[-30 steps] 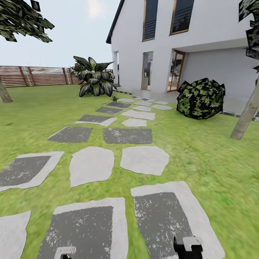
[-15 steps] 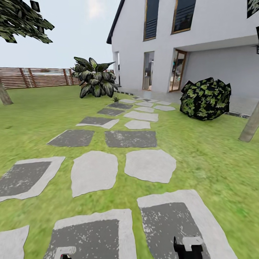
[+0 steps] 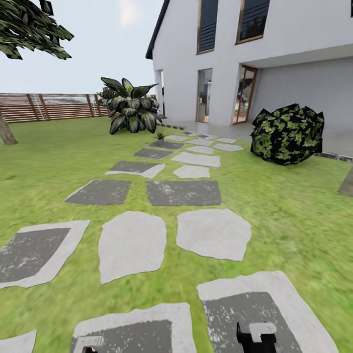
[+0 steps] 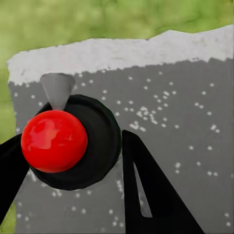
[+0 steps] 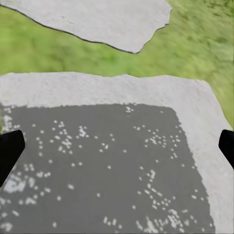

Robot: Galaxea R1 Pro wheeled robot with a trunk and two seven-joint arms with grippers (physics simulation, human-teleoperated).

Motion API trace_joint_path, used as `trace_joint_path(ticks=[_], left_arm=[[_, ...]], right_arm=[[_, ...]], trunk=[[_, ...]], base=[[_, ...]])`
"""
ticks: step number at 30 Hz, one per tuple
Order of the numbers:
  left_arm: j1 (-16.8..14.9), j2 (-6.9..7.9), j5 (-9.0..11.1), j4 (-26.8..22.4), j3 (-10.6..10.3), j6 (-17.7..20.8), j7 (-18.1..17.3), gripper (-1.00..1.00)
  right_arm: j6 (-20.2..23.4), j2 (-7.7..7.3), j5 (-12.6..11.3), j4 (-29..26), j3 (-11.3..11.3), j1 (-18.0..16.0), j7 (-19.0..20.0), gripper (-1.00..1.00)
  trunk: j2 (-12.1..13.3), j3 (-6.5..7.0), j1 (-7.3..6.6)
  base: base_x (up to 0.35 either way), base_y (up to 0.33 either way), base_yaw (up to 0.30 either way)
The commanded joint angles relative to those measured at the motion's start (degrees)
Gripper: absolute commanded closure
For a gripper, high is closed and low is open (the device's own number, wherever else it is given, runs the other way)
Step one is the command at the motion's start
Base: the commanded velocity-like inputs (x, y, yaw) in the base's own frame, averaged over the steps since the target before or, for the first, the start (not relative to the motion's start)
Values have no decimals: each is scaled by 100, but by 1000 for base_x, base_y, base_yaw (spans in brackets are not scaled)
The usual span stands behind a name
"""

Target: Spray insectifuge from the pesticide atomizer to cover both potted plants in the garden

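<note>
We are looking down on the atomizer (image 4: pixel 73 141) in the left wrist view, left of centre: a round black body with a glossy red ball on top and a small grey cone nozzle. The left hand (image 4: pixel 70 151) is clamping it, black fingers (image 4: pixel 146 190) pressing its sides. It is looking light, stiff and smooth, so likely slippery; gripping the body below the head seems safest. The right hand (image 5: pixel 117 146) is hanging empty, fingers wide apart over a speckled grey stone (image 5: pixel 117 97). In the head view, flat pale and dark stones are leading up the rough lawn (image 3: pixel 294 220) towards a tiny potted plant (image 3: pixel 159 134), above centre, near the white house (image 3: pixel 304 29).
</note>
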Motion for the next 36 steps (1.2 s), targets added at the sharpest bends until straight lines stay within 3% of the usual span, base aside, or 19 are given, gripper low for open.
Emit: trace_joint_path(ticks=[1, 36], left_arm=[[-4, 1, -55, 5, 52, -18, -18, 100], [-4, 0, -55, 5, 50, -18, -18, 100]], right_arm=[[-13, 1, 60, 6, -36, -4, -31, -100], [-13, 1, 61, 6, -36, -4, -31, -100]], trunk=[[-2, -5, 2], [-2, -5, 2]], base=[[287, 170, 0], [287, 170, 0]])
